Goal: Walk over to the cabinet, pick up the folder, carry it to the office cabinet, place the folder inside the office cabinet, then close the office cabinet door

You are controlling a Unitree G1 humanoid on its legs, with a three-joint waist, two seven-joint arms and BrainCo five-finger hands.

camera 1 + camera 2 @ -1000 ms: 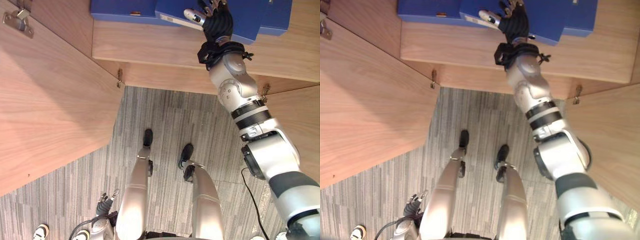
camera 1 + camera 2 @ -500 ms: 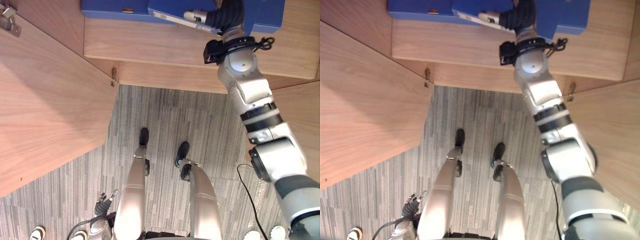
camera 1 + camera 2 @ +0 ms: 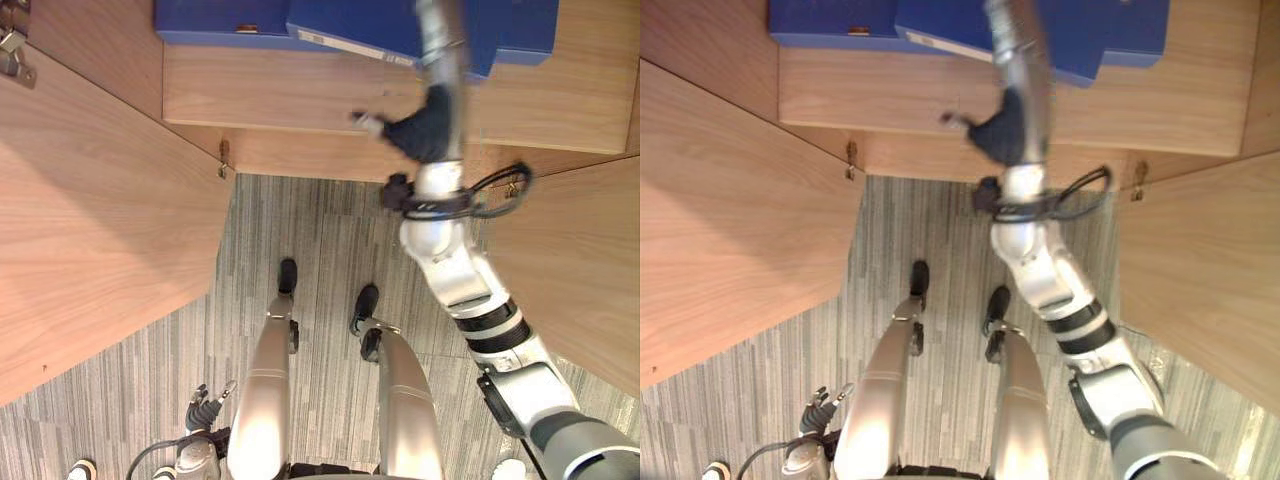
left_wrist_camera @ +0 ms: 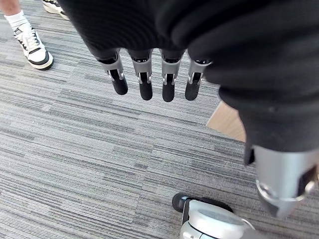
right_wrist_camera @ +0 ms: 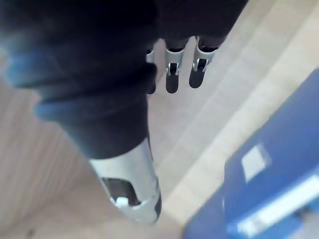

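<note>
right hand (image 3: pixel 430 120) is hovering over the front of the shelf (image 3: pixel 300 95), its fingers (image 5: pixel 172 74) stretching out straight and holding nothing. folder (image 3: pixel 345 20) is lying flat on that shelf inside the cabinet (image 3: pixel 95 55), overlapping other folders (image 3: pixel 215 18) beside it. both doors (image 3: pixel 90 220) are standing open. left hand (image 4: pixel 145 82) is hanging low over the carpet (image 4: pixel 75 149), fingers loose and empty, near a person's shoe (image 4: pixel 35 47).

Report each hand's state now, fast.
Left hand: open, fingers straight, holding nothing.
Right hand: open, holding nothing, not touching the blue folder.
</note>
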